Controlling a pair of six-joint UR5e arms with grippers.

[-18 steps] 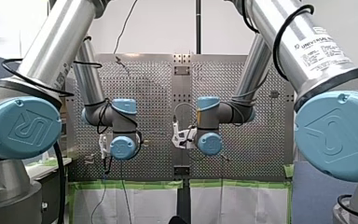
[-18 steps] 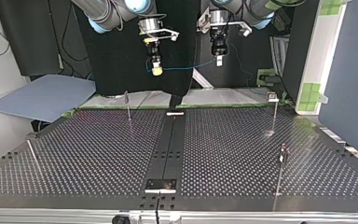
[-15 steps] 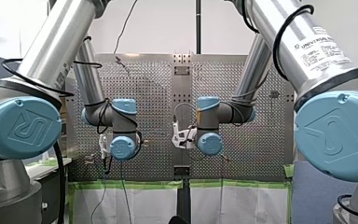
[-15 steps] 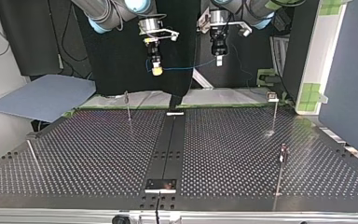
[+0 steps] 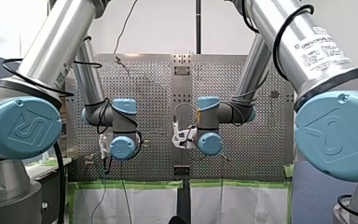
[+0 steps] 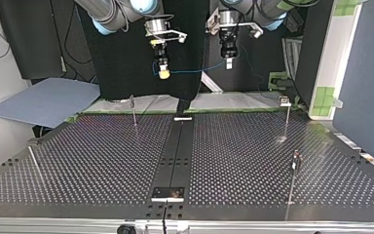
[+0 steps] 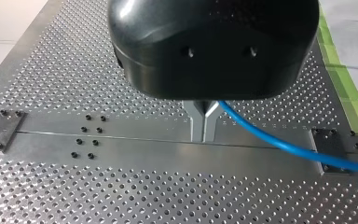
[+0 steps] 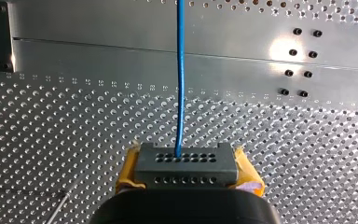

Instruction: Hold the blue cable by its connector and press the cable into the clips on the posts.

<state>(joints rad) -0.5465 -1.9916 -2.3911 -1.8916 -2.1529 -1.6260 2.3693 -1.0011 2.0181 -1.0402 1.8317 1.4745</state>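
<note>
No movement since earlier frames: my right gripper (image 8: 186, 169) clamped the connector (image 8: 186, 158), my left gripper (image 7: 204, 136) pinched the blue cable (image 7: 270, 140), held above the table (image 6: 102, 161); I judged tautness vital nearing the posts (image 6: 134, 111).

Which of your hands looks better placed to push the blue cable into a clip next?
Probably my left hand: its thin fingers pinch the blue cable itself, so it can steer it down. My right hand is busy clamping the connector.
</note>
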